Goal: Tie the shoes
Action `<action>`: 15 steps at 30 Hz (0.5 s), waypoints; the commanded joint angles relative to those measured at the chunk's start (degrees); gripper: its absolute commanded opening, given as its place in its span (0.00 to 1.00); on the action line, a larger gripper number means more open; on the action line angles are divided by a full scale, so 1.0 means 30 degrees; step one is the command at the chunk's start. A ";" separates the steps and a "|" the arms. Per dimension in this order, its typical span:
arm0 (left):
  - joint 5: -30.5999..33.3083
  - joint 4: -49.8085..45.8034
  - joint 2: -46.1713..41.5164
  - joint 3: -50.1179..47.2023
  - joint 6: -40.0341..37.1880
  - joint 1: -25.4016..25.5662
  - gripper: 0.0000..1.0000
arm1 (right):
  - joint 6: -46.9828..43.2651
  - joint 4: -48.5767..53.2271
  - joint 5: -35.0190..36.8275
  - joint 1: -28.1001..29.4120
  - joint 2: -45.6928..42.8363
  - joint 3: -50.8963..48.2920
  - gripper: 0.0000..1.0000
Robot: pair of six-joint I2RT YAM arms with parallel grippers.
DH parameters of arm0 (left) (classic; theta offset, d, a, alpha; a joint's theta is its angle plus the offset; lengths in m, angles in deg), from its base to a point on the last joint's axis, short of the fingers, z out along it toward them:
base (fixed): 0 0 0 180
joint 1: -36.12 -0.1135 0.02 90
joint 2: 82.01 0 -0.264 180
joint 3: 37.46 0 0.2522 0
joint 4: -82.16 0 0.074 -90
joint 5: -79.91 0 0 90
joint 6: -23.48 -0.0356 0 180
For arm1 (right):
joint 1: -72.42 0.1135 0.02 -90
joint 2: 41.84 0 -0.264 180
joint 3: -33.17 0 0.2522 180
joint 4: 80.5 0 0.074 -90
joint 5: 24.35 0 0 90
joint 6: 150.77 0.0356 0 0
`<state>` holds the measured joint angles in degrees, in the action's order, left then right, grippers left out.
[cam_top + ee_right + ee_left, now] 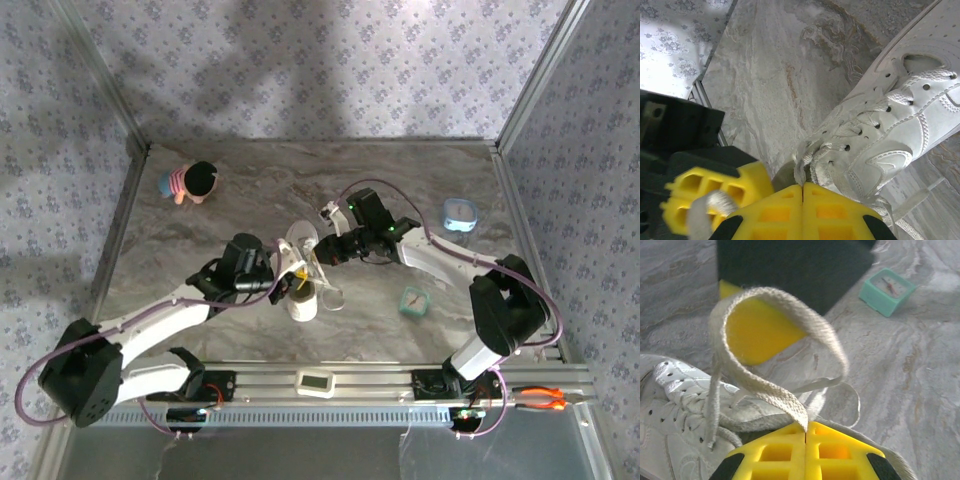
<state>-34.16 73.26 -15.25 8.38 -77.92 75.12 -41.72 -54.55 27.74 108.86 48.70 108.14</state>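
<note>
The white perforated low-top sneaker [303, 300] can lose its loop from here. My left gripper [805, 429] is closed on the flat white lace [765, 385], apparently near its end, so added tension may pull the lace free. My right gripper [801, 189] is closed on a second lace strand [799, 167] just above the eyelets. A hard pull there may drag the shoe. The grippers are almost touching, so crossing moves risk collision. The sneaker lies on the grey marbled table [450, 180], between and just beneath both sets of fingertips.
</note>
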 commanded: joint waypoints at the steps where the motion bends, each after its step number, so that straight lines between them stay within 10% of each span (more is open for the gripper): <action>1: 0.1166 0.1627 0.0980 0.0720 0.1240 -0.0081 0.00 | -0.0110 0.0217 0.0184 0.0119 -0.0599 -0.0170 0.00; 15: 0.1854 0.3468 0.2129 0.1136 0.3216 -0.0420 0.00 | -0.0311 0.0414 0.0389 0.0068 -0.1096 -0.0566 0.00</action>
<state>-29.22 79.25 -7.95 10.34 -71.01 74.46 -41.77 -54.51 28.42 108.95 46.85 106.88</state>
